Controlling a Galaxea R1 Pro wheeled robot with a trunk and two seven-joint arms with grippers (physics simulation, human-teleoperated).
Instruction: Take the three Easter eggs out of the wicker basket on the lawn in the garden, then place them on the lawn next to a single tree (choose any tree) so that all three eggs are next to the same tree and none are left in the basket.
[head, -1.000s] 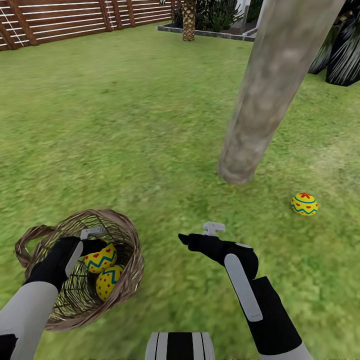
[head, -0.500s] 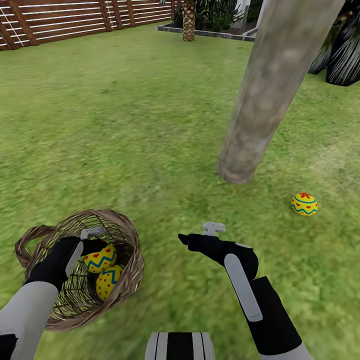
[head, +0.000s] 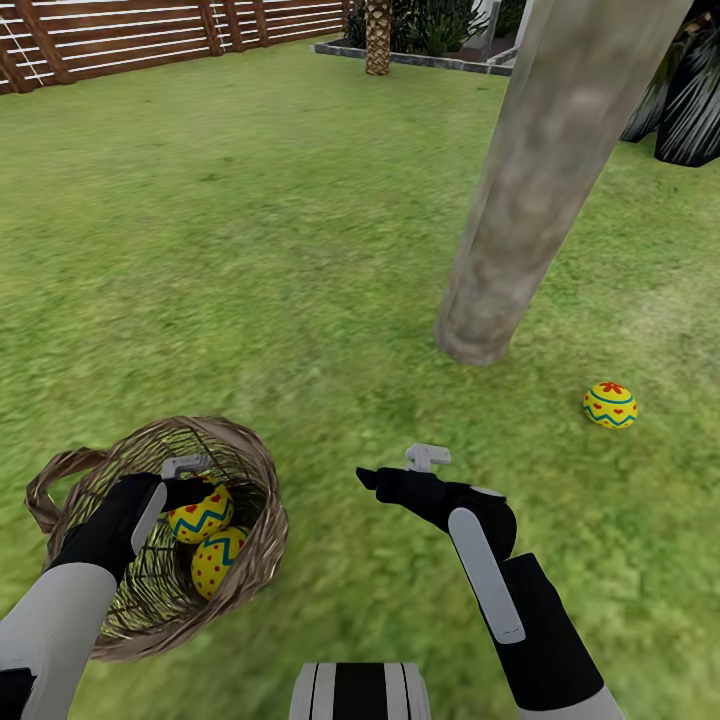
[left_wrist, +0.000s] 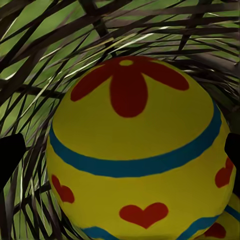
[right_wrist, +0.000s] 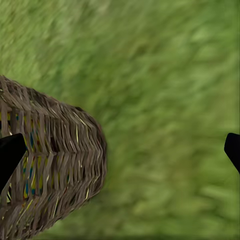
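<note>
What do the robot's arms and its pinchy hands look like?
Each arm is light grey near the body and black toward the wrist. The right arm has a long pale grey strip along its black part, and the left arm has a shorter one. The left gripper and right gripper have black fingers and a small pale grey bracket on top. No cables can be seen.

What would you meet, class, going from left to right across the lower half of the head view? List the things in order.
wicker basket → left gripper → the two Easter eggs in the basket → right gripper → tree trunk's base → lone Easter egg on the lawn
</note>
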